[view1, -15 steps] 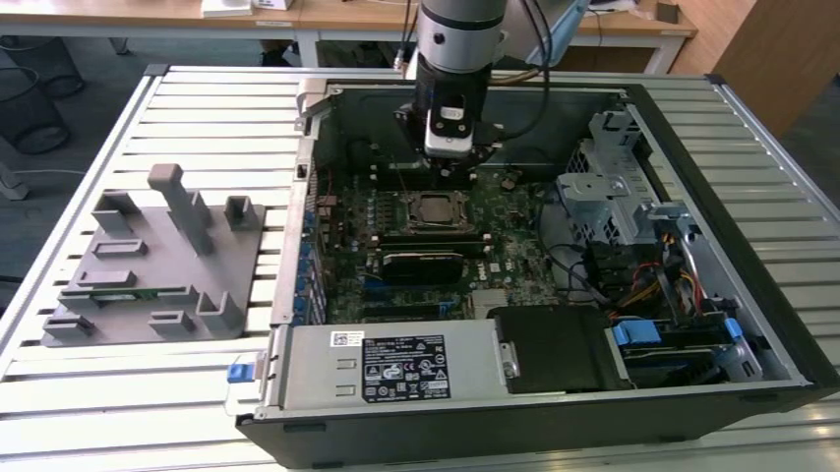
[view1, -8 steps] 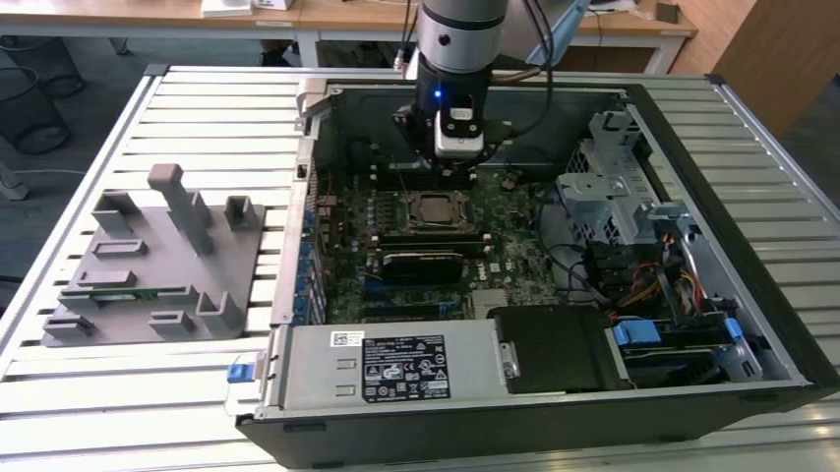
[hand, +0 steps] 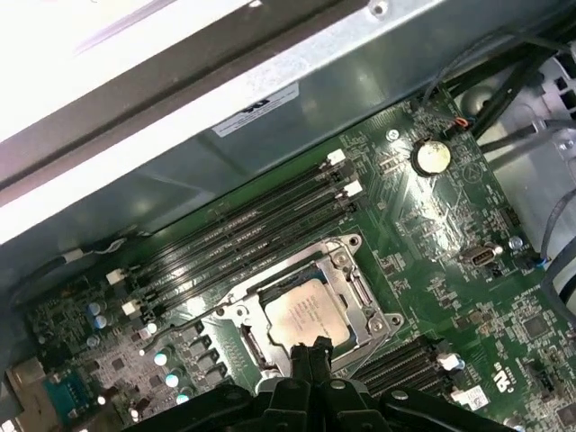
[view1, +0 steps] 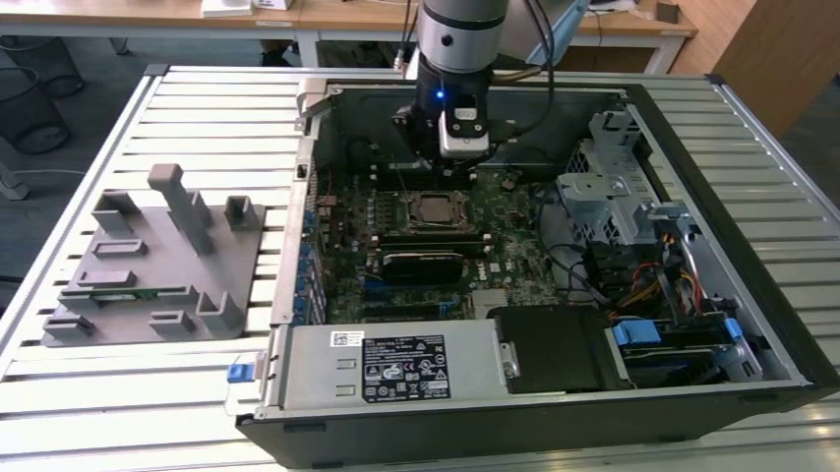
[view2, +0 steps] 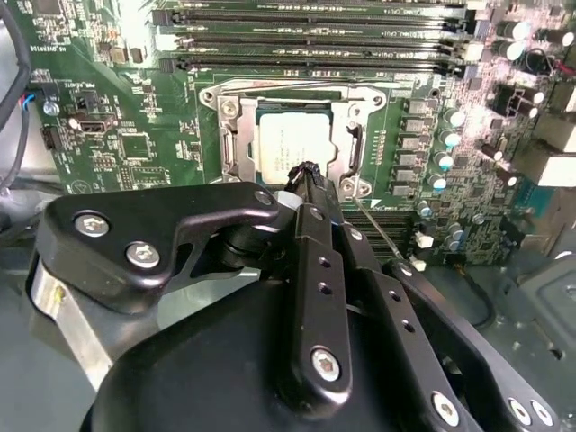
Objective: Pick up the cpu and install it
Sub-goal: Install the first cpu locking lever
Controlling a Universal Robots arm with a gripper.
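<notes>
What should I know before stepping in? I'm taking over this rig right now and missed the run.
Pincer: shut, holding nothing, with its tips over the edge of the cpu. I cannot tell whether they touch it.
Cpu: lies flat in the socket on the motherboard, metal top up.
Done: the cpu is in its socket.
Left: I cannot tell whether it is fully seated or the socket is latched, so check both.
</notes>
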